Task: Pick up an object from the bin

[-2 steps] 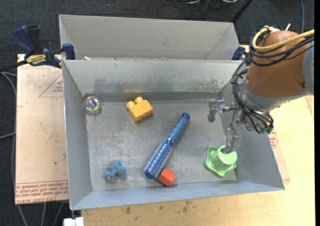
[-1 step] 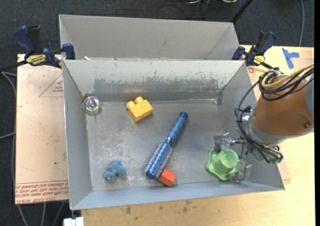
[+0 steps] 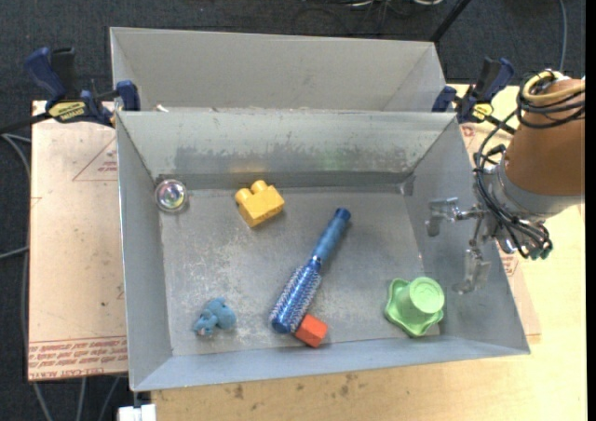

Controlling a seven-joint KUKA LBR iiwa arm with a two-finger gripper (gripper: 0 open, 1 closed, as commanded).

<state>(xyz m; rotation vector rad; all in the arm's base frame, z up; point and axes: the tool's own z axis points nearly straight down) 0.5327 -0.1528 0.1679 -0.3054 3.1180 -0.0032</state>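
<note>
Where the bin's [image 3: 279, 144] right wall slopes down to the floor, the claw [image 3: 450, 256] hangs with its jaws wide apart and only bare grey floor showing between them. The arm [image 3: 545, 154] stands behind it, outside the right rim.

Nearest to the claw is a green cup [image 3: 416, 305] with a wavy rim. It sits in the front right corner of the floor, just beside the claw's lower jaw and toward the front wall. Whether they touch cannot be told. The wall is close on the claw's right.

A blue brush [image 3: 312, 270] lies slantwise across the middle of the floor, its handle pointing to the back right and its bristle head toward the front. A small orange block [image 3: 312, 331] touches that head at the front wall. Bare floor separates the brush from the cup.

Well apart from the claw, a yellow block [image 3: 258, 202] sits near the back wall, left of centre. A shiny ball [image 3: 170, 194] rests in the back left corner, and a small blue toy [image 3: 214, 317] lies at the front left.
</note>
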